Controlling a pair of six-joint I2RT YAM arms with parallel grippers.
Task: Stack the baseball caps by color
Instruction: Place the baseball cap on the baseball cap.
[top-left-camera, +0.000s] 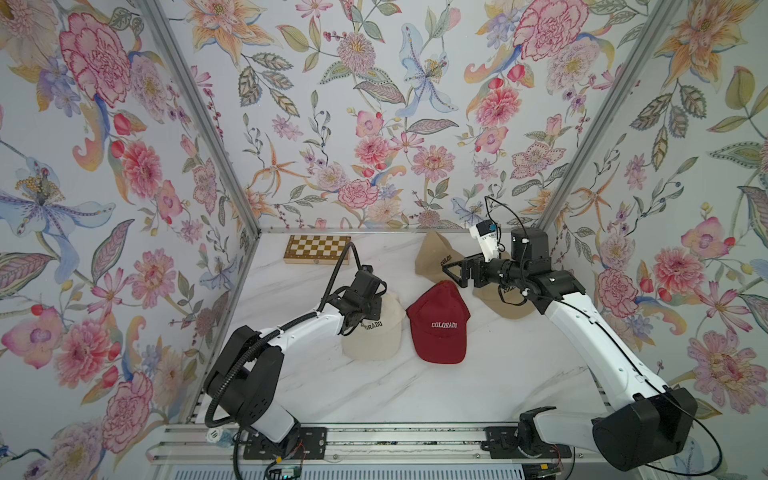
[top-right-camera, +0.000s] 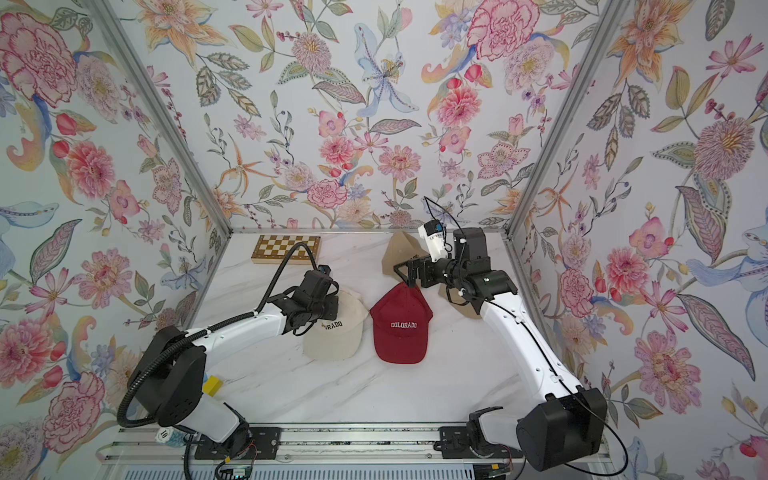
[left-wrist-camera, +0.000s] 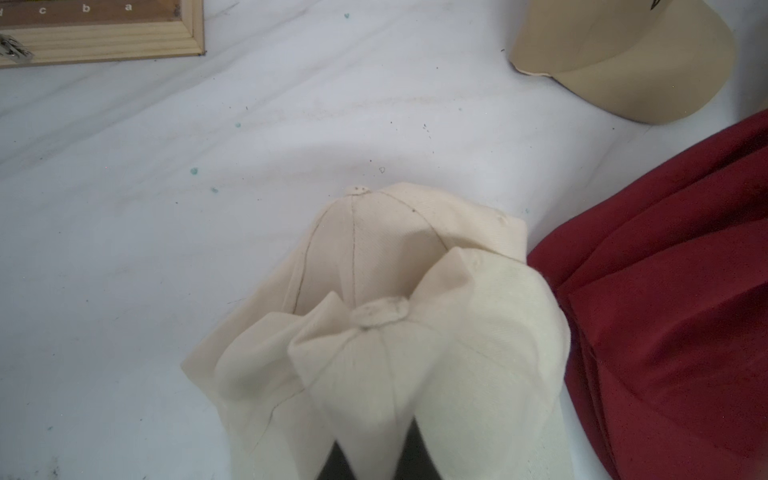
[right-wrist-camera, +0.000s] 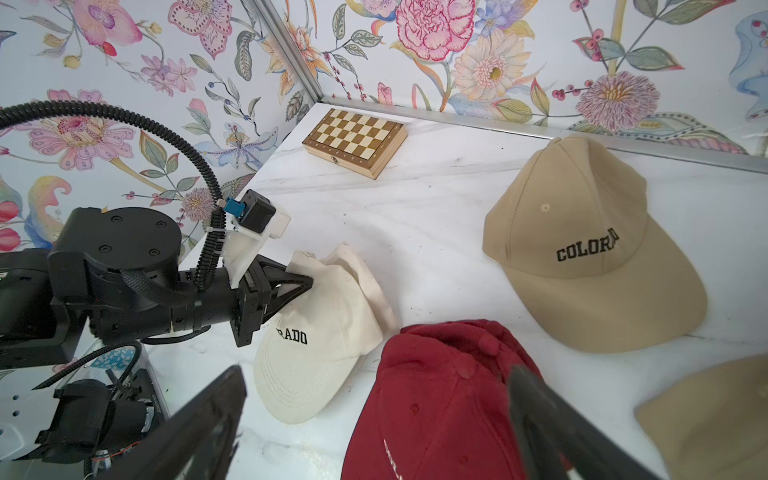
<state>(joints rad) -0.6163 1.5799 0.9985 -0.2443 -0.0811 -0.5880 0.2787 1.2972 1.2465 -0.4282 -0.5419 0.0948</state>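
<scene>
Baseball caps: top cream cap (top-left-camera: 376, 332) sits on a lower cream cap (left-wrist-camera: 374, 241), left of centre on the marble table (top-left-camera: 415, 390), brim toward the robot base. Just beside them on the right lies a dark red cap (top-left-camera: 438, 328); the left wrist view shows layered red edges under it, count unclear. One tan cap (top-left-camera: 436, 253) lies near the back wall. A second tan cap (top-left-camera: 505, 305) is partly under the right arm. Left gripper (right-wrist-camera: 305, 284) is at the top cream cap's crown, fingers (left-wrist-camera: 338, 465) straddling a fabric fold; pinching or slack, cannot tell. Right gripper (top-left-camera: 451, 272) is spread wide and empty above the dark red cap's rear. Chessboard (top-left-camera: 318, 249) sits in the far left corner.
</scene>
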